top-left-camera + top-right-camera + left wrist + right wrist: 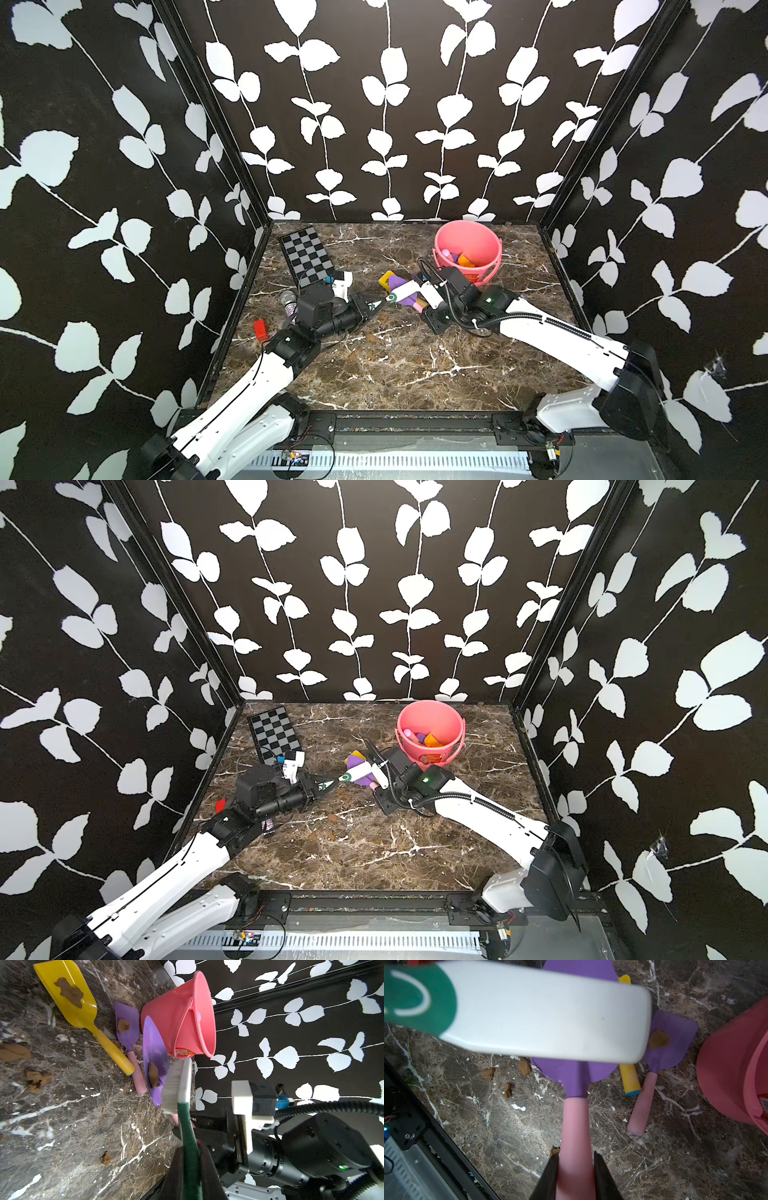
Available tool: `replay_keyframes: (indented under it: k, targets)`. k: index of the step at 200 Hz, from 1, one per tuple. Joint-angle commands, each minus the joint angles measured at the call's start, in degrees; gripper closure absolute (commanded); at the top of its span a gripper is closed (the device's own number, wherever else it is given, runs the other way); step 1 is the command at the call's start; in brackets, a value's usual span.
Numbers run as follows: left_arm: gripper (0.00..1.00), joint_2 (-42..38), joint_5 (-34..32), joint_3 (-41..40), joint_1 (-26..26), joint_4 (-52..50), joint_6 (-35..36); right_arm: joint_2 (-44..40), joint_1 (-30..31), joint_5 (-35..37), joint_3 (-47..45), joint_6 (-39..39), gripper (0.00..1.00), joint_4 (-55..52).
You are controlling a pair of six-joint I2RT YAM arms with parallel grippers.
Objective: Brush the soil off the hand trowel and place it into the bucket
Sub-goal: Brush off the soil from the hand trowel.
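My right gripper (575,1159) is shut on the pink handle (576,1126) of a purple hand trowel (153,1049), held well above the table in front of the bucket (490,249). A brown clump of soil (153,1075) sits on its blade. My left gripper (191,1167) is shut on the green handle of a white-headed brush (180,1084). The bristles face the blade right beside the clump; contact is unclear. In both top views the brush head (361,771) lies across the trowel (409,300) between the two arms.
A yellow scoop (70,995) and a second purple trowel (126,1022), both soiled, lie by the bucket, which holds coloured toys (461,259). Loose clumps (488,1073) dot the marble table. A chessboard (305,257), a glittery microphone (289,301) and a red block (260,329) sit at the left.
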Motion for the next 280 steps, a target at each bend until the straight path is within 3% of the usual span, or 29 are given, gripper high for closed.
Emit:
replay_keyframes:
  k: [1,50,96,136,198,229,280]
  targets:
    - [1.0,0.11,-0.21,-0.56,-0.3,2.45,-0.29,0.07,0.49,0.84,1.23,0.55,1.0,2.67]
    - [1.0,-2.25,-5.64,1.5,1.03,-8.78,5.62,-1.7,0.49,3.27,1.24,-1.67,1.0,-0.73]
    - [1.0,-4.35,-0.68,1.1,7.94,-5.96,3.23,-3.42,0.49,4.73,-0.59,-3.85,1.0,-5.6]
    - [1.0,-0.55,8.02,2.17,6.99,-0.06,-0.66,-1.98,0.42,4.52,-0.32,-3.84,1.0,-5.27]
    - [1.0,2.68,7.75,-1.16,3.12,3.26,-0.84,0.47,0.58,1.73,1.66,-2.39,1.0,-2.89]
    - [1.0,1.65,4.67,-0.23,3.39,-2.88,3.81,-0.71,0.53,2.61,0.78,-2.45,1.0,-3.32]
    - [1.0,-3.68,6.54,3.18,12.12,-11.43,7.31,-3.13,0.58,5.37,-1.64,-3.6,1.0,-6.57]
